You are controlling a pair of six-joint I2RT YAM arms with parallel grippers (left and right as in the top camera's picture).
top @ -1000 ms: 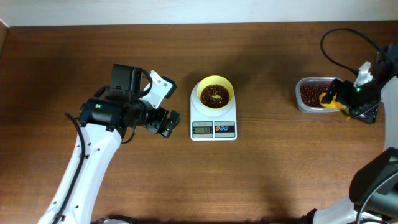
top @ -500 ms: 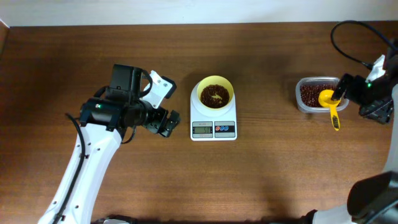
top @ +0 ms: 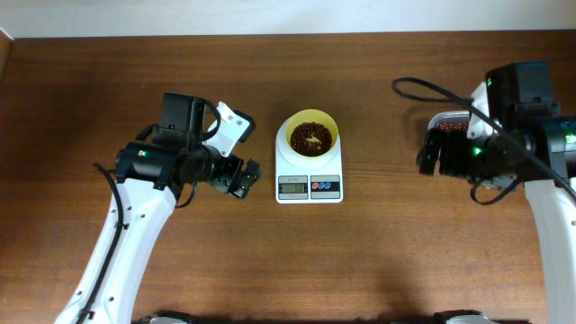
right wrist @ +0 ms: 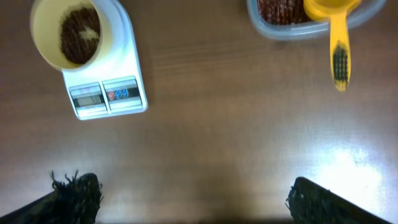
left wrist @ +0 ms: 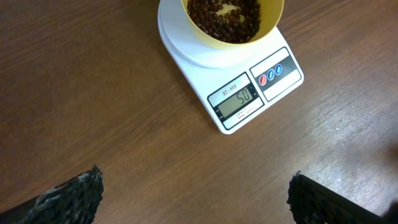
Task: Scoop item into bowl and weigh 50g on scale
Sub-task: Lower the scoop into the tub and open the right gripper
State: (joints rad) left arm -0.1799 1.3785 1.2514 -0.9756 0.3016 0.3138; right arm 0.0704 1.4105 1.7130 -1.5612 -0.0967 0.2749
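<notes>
The pale yellow bowl (top: pixel 311 135) stands on the white scale (top: pixel 309 184) at the table's middle, holding dark reddish-brown beans (left wrist: pixel 224 14). In the left wrist view the scale's display (left wrist: pixel 237 99) reads 50. My left gripper (top: pixel 245 157) is open just left of the scale, nothing between its fingers (left wrist: pixel 69 196). My right gripper (top: pixel 429 157) is open over bare table, right of the scale, and its arm covers most of the clear container (top: pixel 443 124). From the right wrist, the bowl (right wrist: pixel 43 28) and scale (right wrist: pixel 109 96) lie far left.
The clear container (right wrist: pixel 261 25) of beans sits at the right. A yellow scoop (right wrist: pixel 337 37) rests with its cup in the container and its handle over the rim onto the table. Bare wood lies in front of the scale.
The right arm left the scoop in the container, drew away to the right, then swung left and now hangs over the container. The left arm, bowl and scale have not moved.
</notes>
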